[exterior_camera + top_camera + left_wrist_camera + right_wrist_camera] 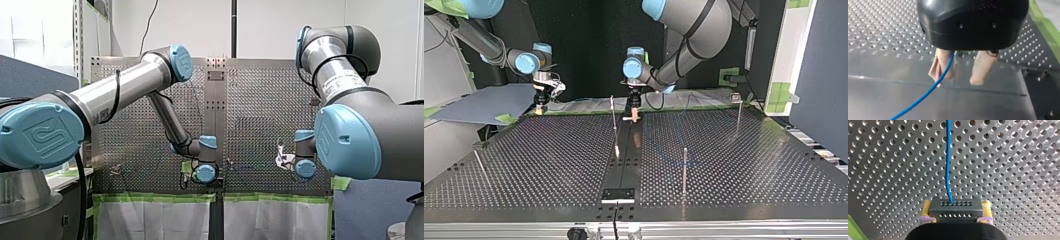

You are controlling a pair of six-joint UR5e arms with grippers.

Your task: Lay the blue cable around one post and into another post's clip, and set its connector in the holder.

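Above the perforated table (pixel 749 160), my right pincer (pixel 541 109) grasps the connector (pixel 956 207); my left pincer (pixel 958 81) hangs released.

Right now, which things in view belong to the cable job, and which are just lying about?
Job: blue cable; connector, clamped in my right gripper; my left gripper, open, cable against one pad; upright posts; dark plate, perhaps the holder.
Lying about: grey sheet at the top view's left; green tape.
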